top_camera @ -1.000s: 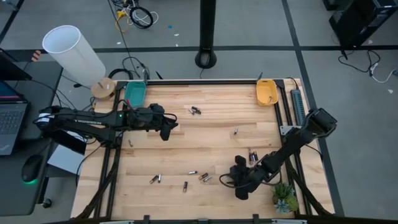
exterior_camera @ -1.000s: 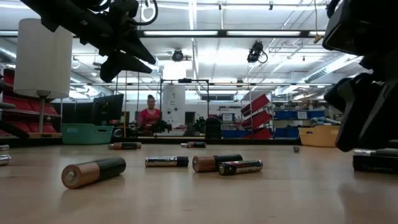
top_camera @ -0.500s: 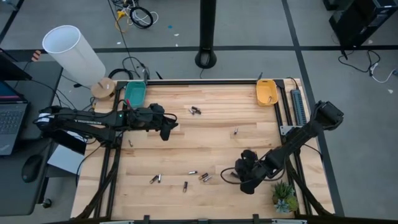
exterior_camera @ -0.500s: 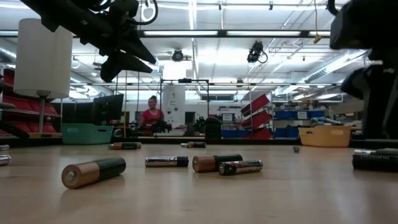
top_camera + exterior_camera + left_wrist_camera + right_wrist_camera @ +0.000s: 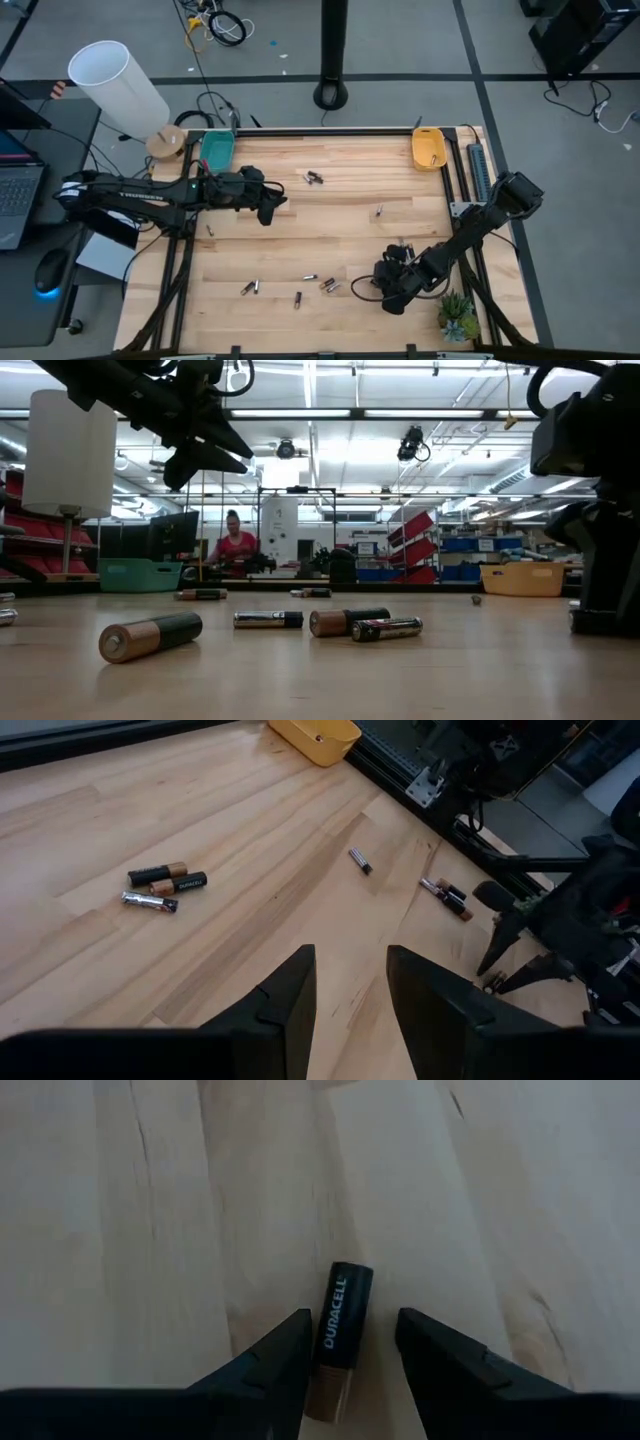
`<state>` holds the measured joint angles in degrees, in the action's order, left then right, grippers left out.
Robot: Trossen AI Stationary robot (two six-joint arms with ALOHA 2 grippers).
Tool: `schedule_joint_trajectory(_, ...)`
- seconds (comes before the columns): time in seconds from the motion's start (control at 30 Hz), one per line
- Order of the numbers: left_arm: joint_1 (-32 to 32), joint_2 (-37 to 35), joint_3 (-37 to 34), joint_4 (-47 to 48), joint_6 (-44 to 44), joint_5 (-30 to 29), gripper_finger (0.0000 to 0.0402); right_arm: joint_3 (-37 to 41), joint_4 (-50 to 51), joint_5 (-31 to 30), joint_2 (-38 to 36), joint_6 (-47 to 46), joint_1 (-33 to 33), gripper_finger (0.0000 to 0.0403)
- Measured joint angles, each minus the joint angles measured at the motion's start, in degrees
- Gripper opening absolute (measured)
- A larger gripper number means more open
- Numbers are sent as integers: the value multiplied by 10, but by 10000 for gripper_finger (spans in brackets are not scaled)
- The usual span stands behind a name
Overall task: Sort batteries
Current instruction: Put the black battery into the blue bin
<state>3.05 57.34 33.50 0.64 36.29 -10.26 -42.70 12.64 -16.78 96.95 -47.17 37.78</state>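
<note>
Small dark and copper batteries lie scattered flat on the wooden table: a cluster [image 5: 314,178] at the far middle, one [image 5: 379,211] to its right, several [image 5: 310,284] near the front edge. My right gripper [image 5: 388,285] is open and low at the front right. Its fingers stand on either side of a black-and-copper Duracell battery [image 5: 338,1335] that lies along them on the wood. The high view hides that battery under the gripper. My left gripper [image 5: 268,205] is open, above the table's left middle [image 5: 350,990], and holds nothing. My right gripper comes down over the Duracell battery, fingers along its length. One finger [image 5: 280,1365] lies close against the battery's side [image 5: 322,1360], and the other stands apart from it. I cannot tell whether the near finger touches it. The battery lies flat on the table.
A teal tray [image 5: 217,150] sits at the far left corner and an orange tray [image 5: 428,147] at the far right. A small plant [image 5: 458,315] stands by the front right corner beside my right arm. Bare wood lies between the battery groups.
My right gripper swung slightly toward the table's right edge, then came back and moved down to the table. It now covers a battery at the front right that showed in the low view before. Left arm and other batteries kept still.
</note>
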Motion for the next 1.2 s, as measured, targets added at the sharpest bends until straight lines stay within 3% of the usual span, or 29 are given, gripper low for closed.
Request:
schedule_joint_trajectory(0.17, 0, 0, 0, 0, 0, 0, 136, 1, 5, -12, 1, 62, -3, 134)
schedule_joint_trajectory(0.33, 0, 0, 0, 1, 9, 5, 136, 1, 9, -2, 1, 102, -13, 48)
schedule_joint_trajectory(0.7, -1, 0, 0, 5, 54, 140, 137, -11, -2, 23, -5, 159, -54, 46)
schedule_joint_trajectory(1.0, -1, 17, 0, -14, 97, 135, 148, -59, -13, 11, -3, 219, -128, 46)
schedule_joint_trajectory(1.2, 0, 23, 0, -32, 108, 62, 140, -126, -16, 11, -4, 272, -201, 46)
